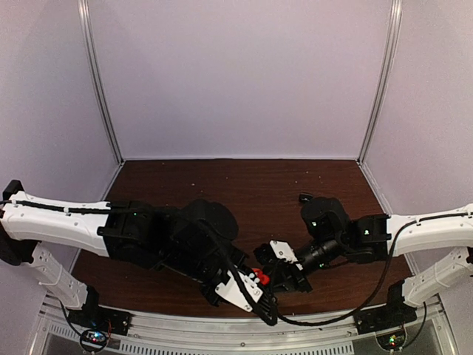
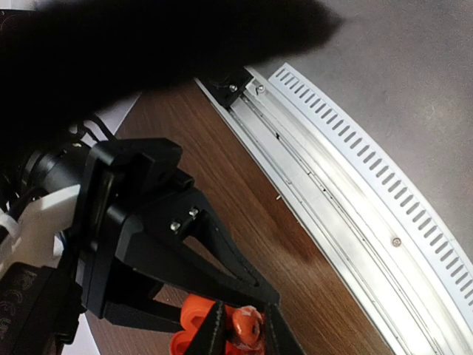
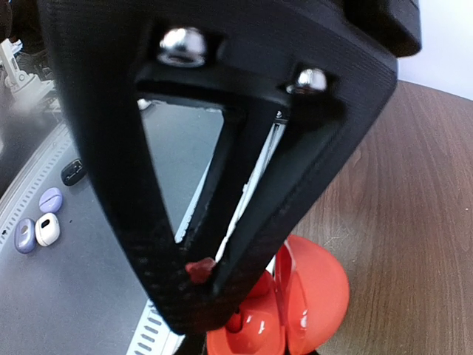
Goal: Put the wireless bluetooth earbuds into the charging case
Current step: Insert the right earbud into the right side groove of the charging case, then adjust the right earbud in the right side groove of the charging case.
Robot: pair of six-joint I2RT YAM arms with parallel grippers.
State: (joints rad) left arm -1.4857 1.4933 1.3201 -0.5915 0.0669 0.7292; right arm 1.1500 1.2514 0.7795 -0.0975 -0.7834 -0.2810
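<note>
Right wrist view: tiny bright red bean-shaped earbud between left fingers, just at open glossy red round charging case. Clamping case with right fingers. Probably feather-light, slick, likely to squirt free; best nipped gently across middle.

Both tools crowd one spot by the near rail. The right tool clamps the open charging case, and the left tool, with the red earbud, is just at it. The left arm and right arm bar either side. Behind them the surface lies open to the walls.
</note>
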